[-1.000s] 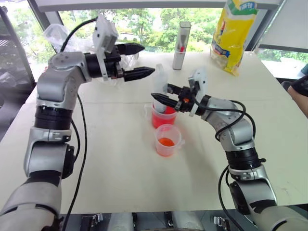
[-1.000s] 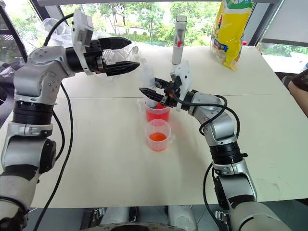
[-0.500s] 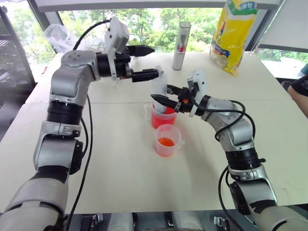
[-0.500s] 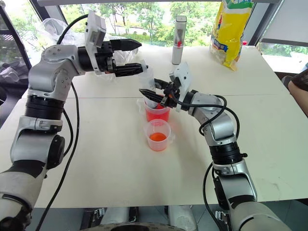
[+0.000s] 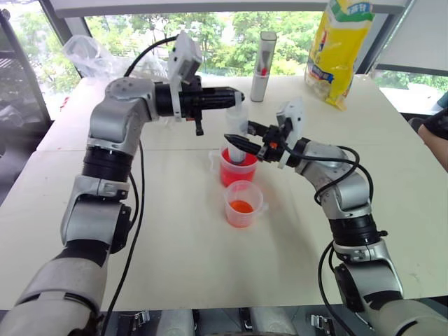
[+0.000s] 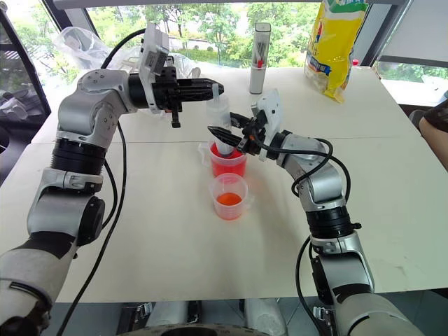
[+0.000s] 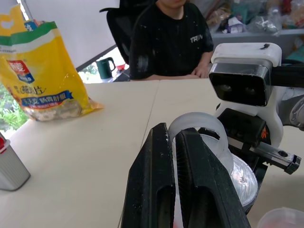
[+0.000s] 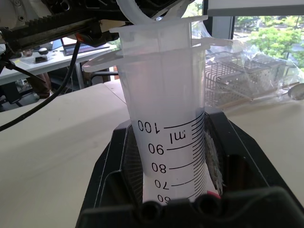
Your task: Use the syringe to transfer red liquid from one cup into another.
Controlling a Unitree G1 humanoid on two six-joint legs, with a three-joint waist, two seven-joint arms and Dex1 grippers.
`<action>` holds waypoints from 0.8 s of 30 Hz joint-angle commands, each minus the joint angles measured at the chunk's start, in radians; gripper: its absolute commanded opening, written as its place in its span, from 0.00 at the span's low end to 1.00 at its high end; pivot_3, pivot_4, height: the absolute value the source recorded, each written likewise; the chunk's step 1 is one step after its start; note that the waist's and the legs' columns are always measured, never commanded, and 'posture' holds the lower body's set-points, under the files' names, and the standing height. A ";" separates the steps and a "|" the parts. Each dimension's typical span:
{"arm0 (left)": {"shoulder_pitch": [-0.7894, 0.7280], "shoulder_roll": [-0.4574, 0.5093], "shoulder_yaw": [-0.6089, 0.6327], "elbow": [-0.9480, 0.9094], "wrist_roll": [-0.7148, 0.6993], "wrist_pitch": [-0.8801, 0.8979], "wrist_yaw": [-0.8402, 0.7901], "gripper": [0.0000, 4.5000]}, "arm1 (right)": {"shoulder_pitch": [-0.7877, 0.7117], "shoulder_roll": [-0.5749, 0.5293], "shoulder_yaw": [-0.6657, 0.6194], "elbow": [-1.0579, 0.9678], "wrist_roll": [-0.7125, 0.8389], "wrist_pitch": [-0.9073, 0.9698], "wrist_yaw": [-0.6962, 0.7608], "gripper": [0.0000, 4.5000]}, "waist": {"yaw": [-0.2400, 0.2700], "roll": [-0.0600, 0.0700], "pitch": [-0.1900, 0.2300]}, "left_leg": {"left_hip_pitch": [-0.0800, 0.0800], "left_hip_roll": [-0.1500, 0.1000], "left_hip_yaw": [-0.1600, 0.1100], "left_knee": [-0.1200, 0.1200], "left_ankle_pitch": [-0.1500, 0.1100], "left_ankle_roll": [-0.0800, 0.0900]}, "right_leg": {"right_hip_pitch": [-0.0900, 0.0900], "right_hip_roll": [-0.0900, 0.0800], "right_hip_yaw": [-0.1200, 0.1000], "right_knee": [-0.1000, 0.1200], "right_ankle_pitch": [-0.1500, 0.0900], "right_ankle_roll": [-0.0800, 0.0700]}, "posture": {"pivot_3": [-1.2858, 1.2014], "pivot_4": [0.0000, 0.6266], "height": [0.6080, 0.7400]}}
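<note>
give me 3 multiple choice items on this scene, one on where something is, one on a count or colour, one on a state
1. Where does the syringe stand?
A. flat on the table
B. upright in the larger cup
C. in the smaller cup

2. How many clear cups on the table hold red liquid?
A. one
B. two
C. three

3. How are the left gripper fingers?
A. spread wide, away from the syringe
B. closed together at the syringe's top ring
C. wrapped around the grey tube

Answers:
1 B: its barrel rises out of the larger cup, held by the right gripper.
2 B: both the larger and the smaller cup show red.
3 B: the left wrist view shows the fingers closed together by the ring.
</note>
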 commanded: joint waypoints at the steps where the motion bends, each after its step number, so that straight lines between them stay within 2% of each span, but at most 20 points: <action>1: -0.043 -0.002 0.032 -0.020 -0.016 0.001 0.015 0.01 | -0.008 0.012 0.018 -0.010 0.007 -0.031 0.021 0.31 | 0.000 0.000 0.000 | 0.000 0.000 0.000 0.000 0.000 0.000 | 0.000 0.000 0.000 0.000 0.000 0.000 | 0.52 0.24 1.00; 24: -0.139 -0.033 0.070 0.075 -0.022 -0.035 0.040 0.01 | 0.045 0.044 0.050 0.048 -0.002 -0.032 0.025 0.31 | 0.000 0.000 0.000 | 0.000 0.000 0.000 0.000 0.000 0.000 | 0.000 0.000 0.000 0.001 0.000 0.000 | 0.52 0.24 1.00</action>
